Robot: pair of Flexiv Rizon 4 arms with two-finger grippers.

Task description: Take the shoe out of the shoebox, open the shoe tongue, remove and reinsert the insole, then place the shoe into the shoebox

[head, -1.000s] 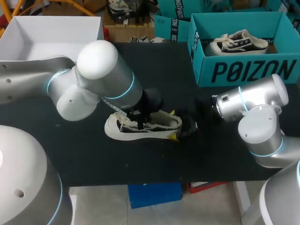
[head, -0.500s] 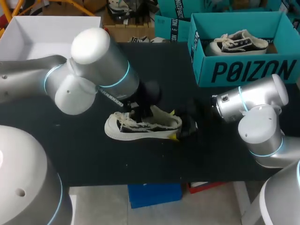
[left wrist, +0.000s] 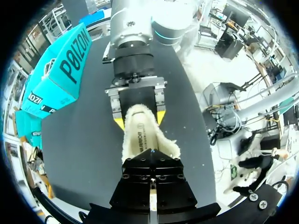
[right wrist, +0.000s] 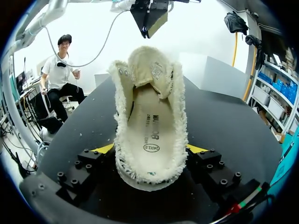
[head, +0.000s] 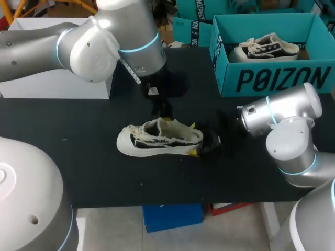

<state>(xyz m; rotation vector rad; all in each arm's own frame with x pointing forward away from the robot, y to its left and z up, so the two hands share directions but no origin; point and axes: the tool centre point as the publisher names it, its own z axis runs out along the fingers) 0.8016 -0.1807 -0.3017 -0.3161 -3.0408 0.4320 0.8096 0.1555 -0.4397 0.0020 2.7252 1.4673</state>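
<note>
A cream, fleece-lined shoe lies on its sole on the black table, its heel toward my right arm. My right gripper is shut on the heel, one yellow tip on each side. In the right wrist view the shoe runs ahead between the fingers, with the tongue raised and the insole flat inside. My left gripper hangs shut and empty above the shoe's mouth. From the left wrist view it looks down on the insole. The teal shoebox stands at the back right.
A second shoe lies inside the teal shoebox. A white open box stands at the back left, partly behind my left arm. Another teal box is behind the table's far edge.
My left arm has risen and drawn back from the shoe's tongue, its gripper now above the shoe. The tongue stands more open. The right arm and shoe have kept still.
</note>
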